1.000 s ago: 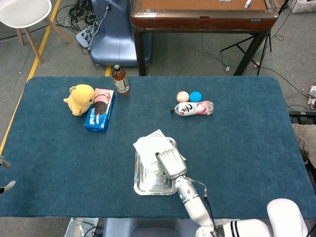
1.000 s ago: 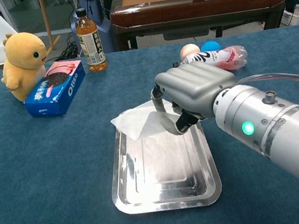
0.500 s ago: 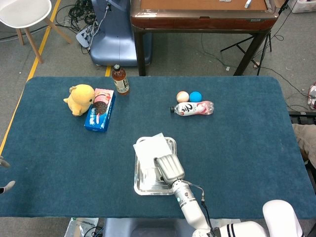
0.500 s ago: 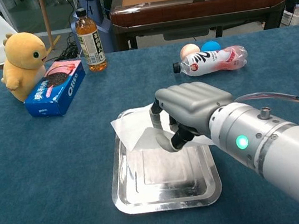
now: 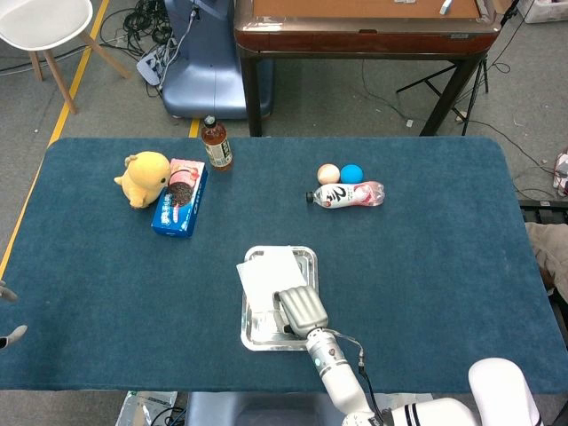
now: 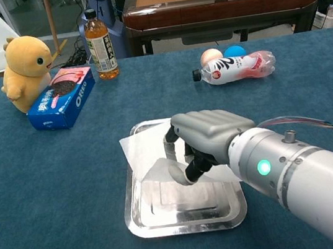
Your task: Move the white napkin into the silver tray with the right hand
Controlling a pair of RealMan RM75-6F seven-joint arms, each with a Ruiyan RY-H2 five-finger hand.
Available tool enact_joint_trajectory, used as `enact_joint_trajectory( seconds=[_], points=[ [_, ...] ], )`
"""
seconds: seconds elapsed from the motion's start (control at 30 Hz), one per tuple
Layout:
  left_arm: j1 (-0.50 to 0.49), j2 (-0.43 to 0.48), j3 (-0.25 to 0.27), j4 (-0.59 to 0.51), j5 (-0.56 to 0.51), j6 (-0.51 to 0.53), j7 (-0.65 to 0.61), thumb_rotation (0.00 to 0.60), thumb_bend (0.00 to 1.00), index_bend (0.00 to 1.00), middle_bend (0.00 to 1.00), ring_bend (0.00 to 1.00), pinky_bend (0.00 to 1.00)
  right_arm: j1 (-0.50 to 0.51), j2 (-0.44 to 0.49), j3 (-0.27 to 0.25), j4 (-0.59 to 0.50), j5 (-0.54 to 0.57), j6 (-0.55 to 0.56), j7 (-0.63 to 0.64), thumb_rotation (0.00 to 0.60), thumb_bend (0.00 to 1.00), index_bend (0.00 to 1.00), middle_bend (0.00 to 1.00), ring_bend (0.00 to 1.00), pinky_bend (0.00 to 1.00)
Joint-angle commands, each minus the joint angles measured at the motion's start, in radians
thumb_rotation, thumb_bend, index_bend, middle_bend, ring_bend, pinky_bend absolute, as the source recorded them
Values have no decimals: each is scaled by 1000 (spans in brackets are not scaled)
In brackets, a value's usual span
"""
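Note:
The silver tray lies on the blue table near its front edge. My right hand hovers low over the tray's middle and pinches the white napkin between thumb and fingers. The napkin drapes over the tray's far-left part, and one corner hangs past the left rim. The hand hides the napkin's near edge. Only a few fingertips of my left hand show at the left border of the head view, off the table.
A yellow plush toy, an Oreo box and a brown tea bottle stand at the far left. A plastic bottle lies at the far right beside an orange ball and a blue ball.
My right hand has drawn back toward me and sunk lower, pulling the napkin from the tray's far edge to over the tray.

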Motion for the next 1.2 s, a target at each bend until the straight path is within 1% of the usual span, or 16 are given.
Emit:
enact_joint_trajectory(
  seconds=[0.03,0.27,0.4,0.47,0.53,0.6,0.7,0.77,0.83,0.9,1.2],
  points=[
    [0,0,0,0,0,0,0,600,35,464,319,224,414,2,-3,-3,-3,3,-2,14,600,508,632,1000,1000,1000],
    [0,0,0,-2,1,2,0,600,35,464,319,224,414,8,-1,-19,-13,9,-3,29,600,505,632,1000,1000,1000],
    [0,1,-1,-3,1,2,0,600,35,464,319,224,414,11,11,-30,-24,20,-10,29,600,452,632,1000,1000,1000],
    [0,1,-1,-3,0,2,0,600,35,464,319,224,414,15,21,-36,-32,25,-13,25,600,360,609,1000,1000,1000],
    [0,2,0,-4,0,1,-1,600,35,464,319,224,414,17,31,-41,-42,27,-15,25,600,229,546,1000,1000,1000],
    [0,1,0,-4,0,0,0,600,35,464,319,224,414,20,38,-44,-51,29,-16,25,600,129,490,1000,1000,1000],
    [-1,1,0,-3,0,-1,2,600,36,464,319,224,414,24,50,-50,-67,27,-11,24,600,22,412,1000,1000,1000],
    [-1,-1,0,-2,-2,-3,3,600,35,464,319,224,414,25,56,-52,-76,26,-9,24,600,1,370,1000,1000,1000],
    [-2,-2,1,-1,-1,-3,3,600,35,464,319,224,414,27,65,-54,-86,27,-6,25,600,0,326,1000,1000,1000],
    [-2,-2,1,0,0,-3,3,600,35,464,319,224,414,29,73,-56,-95,27,-6,28,600,0,305,1000,1000,1000],
    [-1,-3,1,-1,-1,-1,4,600,36,464,319,224,414,33,116,-55,-111,-11,-23,81,600,0,294,1000,1000,1000]
  ],
)
